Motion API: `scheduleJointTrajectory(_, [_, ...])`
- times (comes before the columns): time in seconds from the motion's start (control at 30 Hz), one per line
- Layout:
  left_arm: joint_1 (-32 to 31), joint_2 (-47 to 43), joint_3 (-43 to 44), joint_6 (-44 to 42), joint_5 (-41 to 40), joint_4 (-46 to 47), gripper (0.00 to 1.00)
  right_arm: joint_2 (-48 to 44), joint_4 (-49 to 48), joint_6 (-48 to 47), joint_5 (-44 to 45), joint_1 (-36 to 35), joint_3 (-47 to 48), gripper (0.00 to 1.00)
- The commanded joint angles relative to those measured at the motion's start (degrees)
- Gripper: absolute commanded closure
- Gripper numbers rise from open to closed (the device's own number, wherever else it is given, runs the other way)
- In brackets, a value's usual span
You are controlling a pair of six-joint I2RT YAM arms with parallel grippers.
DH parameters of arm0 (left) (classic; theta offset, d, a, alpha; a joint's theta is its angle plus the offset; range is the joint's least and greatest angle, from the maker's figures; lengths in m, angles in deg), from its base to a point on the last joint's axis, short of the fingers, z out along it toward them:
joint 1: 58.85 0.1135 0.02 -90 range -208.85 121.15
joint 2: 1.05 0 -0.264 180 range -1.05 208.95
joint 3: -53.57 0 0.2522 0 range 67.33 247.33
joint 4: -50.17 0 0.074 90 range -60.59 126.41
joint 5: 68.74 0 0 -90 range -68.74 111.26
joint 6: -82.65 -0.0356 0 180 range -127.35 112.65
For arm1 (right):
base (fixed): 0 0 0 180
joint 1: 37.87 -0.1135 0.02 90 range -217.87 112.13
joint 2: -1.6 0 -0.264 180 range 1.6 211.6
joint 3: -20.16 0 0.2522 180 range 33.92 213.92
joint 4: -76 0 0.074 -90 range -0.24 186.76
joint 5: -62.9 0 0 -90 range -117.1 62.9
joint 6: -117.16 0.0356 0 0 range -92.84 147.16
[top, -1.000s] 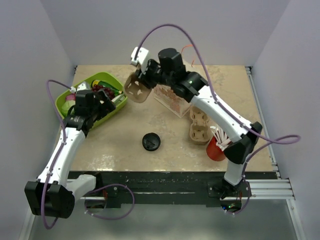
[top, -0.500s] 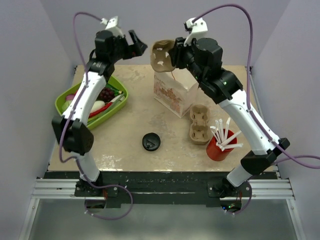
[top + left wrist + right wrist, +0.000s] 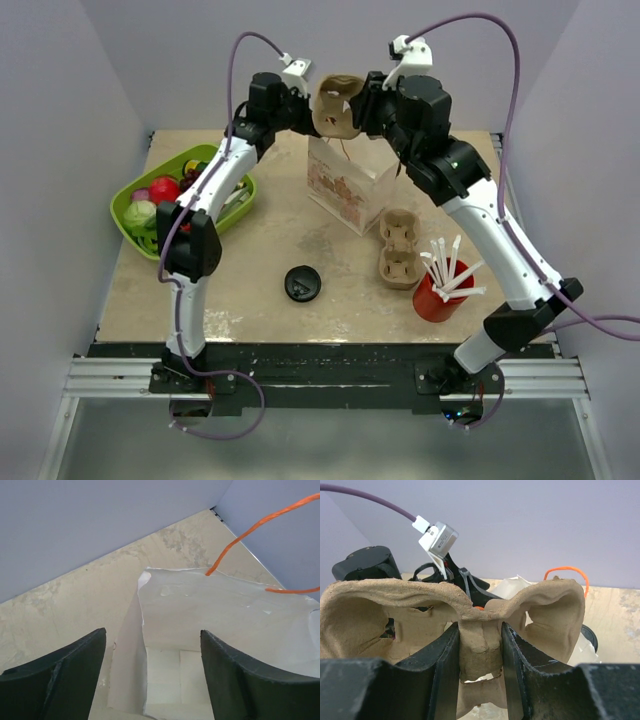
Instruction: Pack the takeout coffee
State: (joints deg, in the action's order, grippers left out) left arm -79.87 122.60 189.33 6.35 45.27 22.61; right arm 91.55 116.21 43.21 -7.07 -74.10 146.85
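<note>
Left wrist: left tool [image 3: 152,647] hangs spread above bag's [image 3: 225,605] open rim.

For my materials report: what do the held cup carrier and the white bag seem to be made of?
The cup carrier in the right tool looks like moulded paper pulp: matte tan, fibrous, ragged edges. The bag looks like white paper, creased; its orange handles may be twisted cord.
</note>
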Motion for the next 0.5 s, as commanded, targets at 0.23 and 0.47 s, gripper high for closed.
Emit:
scheduleJointTrajectory(0.23, [-1.83,-9.12,-9.66,-3.76,-17.14,0.98,0.84,2.68,0.79,4.25,-4.29,0.46,2.3,0.73])
scheduleJointTrajectory(0.47, [-2.36,-15.98,-17.57,7.55,-27.77,-4.29,0.91,2.95,1.75,6.45,-8.07,1.42,2.74,0.73])
